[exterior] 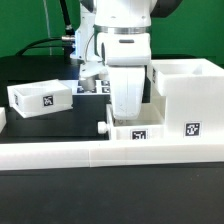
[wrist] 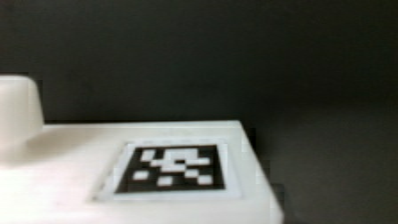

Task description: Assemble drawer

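Jaws at the tray (exterior: 125,133): likely grasping, grip hidden from you.
Next, steer it into the housing (exterior: 190,95) beside them.

Table (exterior: 40,126): black.
Tray (exterior: 40,98): laid well apart from claw (exterior: 130,114).
Second tray (exterior: 137,133): set under claw.
Housing (exterior: 186,98): set beside claw.
Wall (exterior: 55,150): laid near claw.

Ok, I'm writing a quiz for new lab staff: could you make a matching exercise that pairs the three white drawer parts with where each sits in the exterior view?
Things:
1. housing
2. first tray
3. second tray

Places:
A. under the arm, by the long low wall
B. exterior view's left, standing alone
C. exterior view's right

Pairs: 1-C, 2-B, 3-A
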`<state>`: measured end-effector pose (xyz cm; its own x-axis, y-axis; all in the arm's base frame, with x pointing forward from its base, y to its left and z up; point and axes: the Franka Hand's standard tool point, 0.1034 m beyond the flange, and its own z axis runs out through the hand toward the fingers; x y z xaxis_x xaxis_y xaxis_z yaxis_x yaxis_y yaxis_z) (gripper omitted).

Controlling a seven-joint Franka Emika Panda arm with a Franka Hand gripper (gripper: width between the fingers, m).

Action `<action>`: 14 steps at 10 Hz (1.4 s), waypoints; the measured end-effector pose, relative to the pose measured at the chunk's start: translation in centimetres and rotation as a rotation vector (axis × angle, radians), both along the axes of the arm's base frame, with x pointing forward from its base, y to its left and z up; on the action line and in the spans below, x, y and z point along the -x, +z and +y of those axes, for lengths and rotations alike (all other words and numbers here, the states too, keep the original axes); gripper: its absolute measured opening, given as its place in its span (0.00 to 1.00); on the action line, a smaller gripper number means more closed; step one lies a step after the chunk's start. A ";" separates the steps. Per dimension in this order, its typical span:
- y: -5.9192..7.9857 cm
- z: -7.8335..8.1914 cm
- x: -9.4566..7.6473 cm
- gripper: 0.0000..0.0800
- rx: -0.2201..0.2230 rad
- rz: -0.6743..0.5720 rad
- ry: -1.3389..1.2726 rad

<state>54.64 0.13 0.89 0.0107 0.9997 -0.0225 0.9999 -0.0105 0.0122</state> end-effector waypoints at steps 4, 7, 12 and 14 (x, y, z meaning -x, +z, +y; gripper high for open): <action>0.2 1.3 -0.1 0.05 -0.003 0.011 0.026; 0.1 1.4 -0.2 0.05 -0.005 0.007 0.019; 0.4 1.4 -0.3 0.73 -0.003 0.010 -0.012; 1.7 1.8 -1.0 0.80 -0.001 -0.003 -0.037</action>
